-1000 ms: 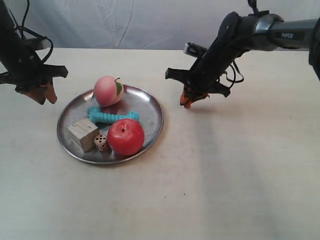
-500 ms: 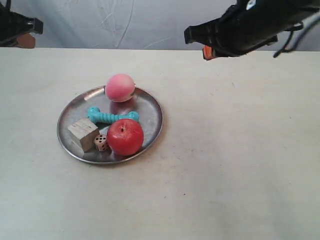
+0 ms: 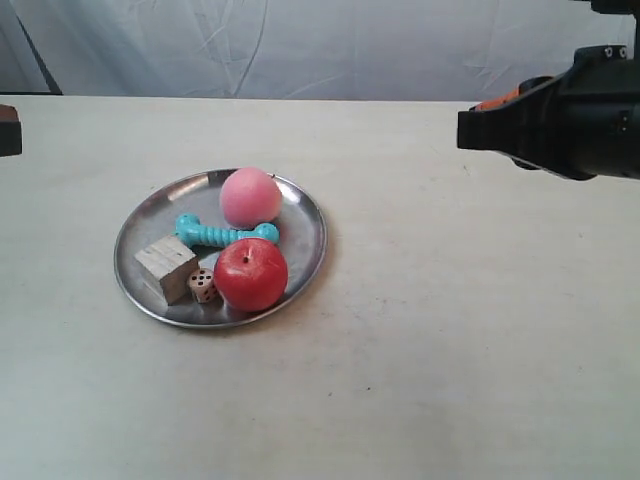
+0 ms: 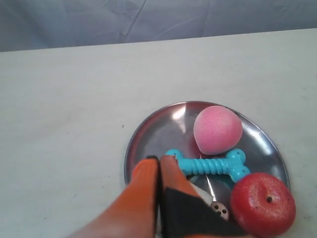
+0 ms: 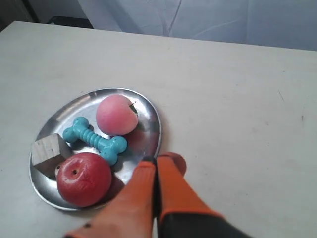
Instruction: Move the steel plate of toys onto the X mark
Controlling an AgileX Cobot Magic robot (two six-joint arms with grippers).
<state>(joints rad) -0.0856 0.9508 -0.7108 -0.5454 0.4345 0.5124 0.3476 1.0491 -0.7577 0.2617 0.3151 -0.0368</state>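
Far left edge: dark block of the arm at the exterior view's left (image 3: 8, 130), mostly cut off by frame, well apart from plate.
Left gripper (image 4: 159, 159): orange fingers (image 4: 141, 183) pressed together, gripping nothing; tips seen over near-left part of plate in wrist view, height above it unclear.
Steel plate (image 3: 150, 215): flat on table (image 3: 450, 330), left of centre, all toys inside rim.
Wooden cube (image 3: 166, 264): left side of plate, close to rim.
Die (image 3: 203, 285): just right of cube, between cube and apple, dotted faces showing.
Teal bone (image 3: 225, 234): lying left to right across plate's middle.
Pink peach (image 3: 250, 197): far side of plate, just beyond bone.
Red apple (image 3: 250, 274): near-right part of plate, just beside die, stem dimple up.
Right edge: black arm at the exterior view's right (image 3: 560, 125), raised, well apart from plate.
Right gripper (image 5: 156, 159): orange fingers (image 5: 171, 183) closed against each other, empty; tips seen just beside plate's right rim in wrist view.
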